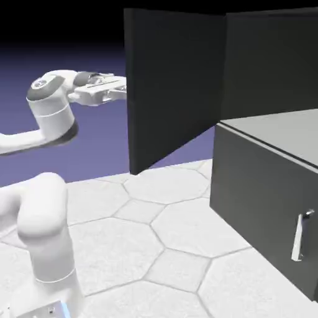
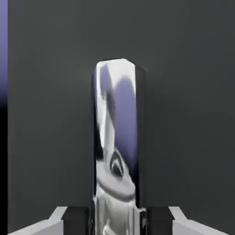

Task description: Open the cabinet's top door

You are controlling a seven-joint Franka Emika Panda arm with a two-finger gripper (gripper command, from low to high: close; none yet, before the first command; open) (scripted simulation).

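The dark grey cabinet fills the exterior view's right. Its top door stands swung far out, its free edge toward the arm. At that edge is my gripper, reaching level from the left. In the hand view the gripper is shut on the top door's silver bar handle. The handle stands upright between the two fingers against the flat grey door face. In the exterior view the handle itself is hidden by the door's edge.
The lower door is closed, with its own silver handle at the lower right. A pale shelf surface shows above it where the top door has swung away. The white hexagon-patterned floor lies below.
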